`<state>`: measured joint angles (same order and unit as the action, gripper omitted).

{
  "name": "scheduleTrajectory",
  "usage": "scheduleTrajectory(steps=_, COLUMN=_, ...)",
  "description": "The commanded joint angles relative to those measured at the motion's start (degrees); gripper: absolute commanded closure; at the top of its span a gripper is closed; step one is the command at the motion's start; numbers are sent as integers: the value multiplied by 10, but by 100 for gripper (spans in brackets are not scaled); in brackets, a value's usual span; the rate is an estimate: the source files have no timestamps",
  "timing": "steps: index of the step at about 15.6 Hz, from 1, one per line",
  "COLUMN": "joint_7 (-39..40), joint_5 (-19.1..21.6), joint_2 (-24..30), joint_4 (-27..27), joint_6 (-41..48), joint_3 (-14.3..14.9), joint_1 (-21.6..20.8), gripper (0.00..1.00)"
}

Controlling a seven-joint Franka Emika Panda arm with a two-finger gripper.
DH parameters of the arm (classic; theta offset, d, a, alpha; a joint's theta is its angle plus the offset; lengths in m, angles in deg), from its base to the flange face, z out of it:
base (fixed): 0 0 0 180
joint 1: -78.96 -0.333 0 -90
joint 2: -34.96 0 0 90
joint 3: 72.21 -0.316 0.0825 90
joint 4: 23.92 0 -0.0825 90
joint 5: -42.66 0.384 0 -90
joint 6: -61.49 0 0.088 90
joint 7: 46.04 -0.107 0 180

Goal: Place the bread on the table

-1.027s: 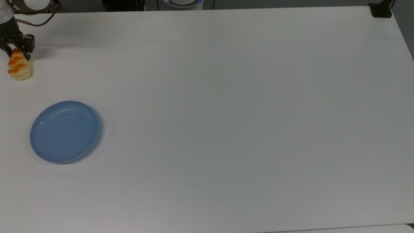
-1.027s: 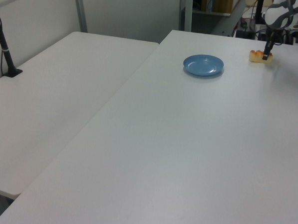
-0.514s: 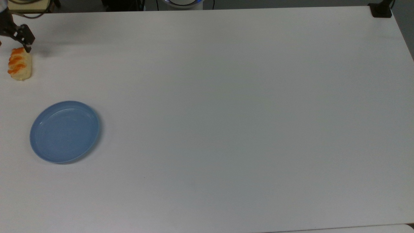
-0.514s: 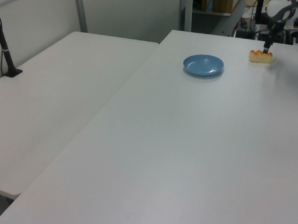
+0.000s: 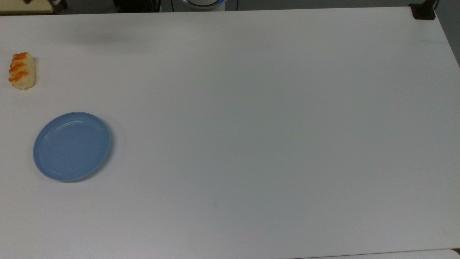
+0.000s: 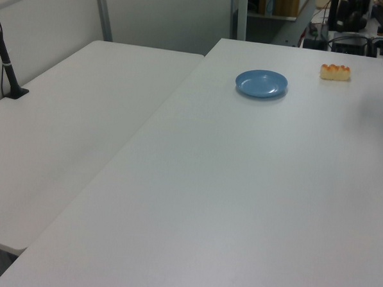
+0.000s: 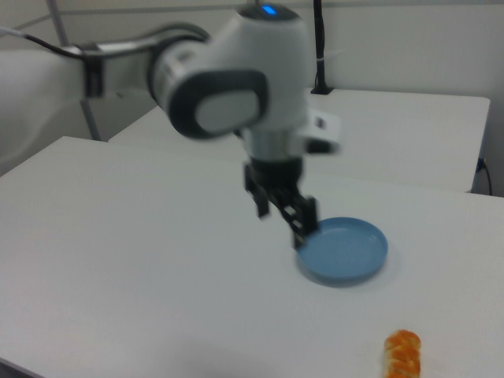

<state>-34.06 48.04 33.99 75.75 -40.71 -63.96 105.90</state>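
The small oblong pale-tan bread roll with orange stripes [image 5: 22, 71] lies flat on the large plain white tabletop [image 5: 251, 126], near the top view's left edge and well apart from the round blue plate [image 5: 72, 145] — which holds nothing. In the right view the arm's black two-finger gripper [image 7: 282, 211] hangs above the table, fingers apart, gripping nothing.
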Motion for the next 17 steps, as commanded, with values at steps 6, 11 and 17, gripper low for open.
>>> scheduleTrajectory(steps=6, joint_7=-201, joint_5=-34, joint_2=45, joint_4=-25, joint_6=24, joint_3=6, joint_1=-216, gripper=0)
scheduleTrajectory(steps=11, joint_7=-44, joint_5=-67, joint_2=39, joint_4=-26, joint_6=24, joint_3=1, joint_1=-250, gripper=0)
scheduleTrajectory(steps=17, joint_7=-29, joint_5=-76, joint_2=40, joint_4=-28, joint_6=25, joint_3=-8, joint_1=-251, gripper=0)
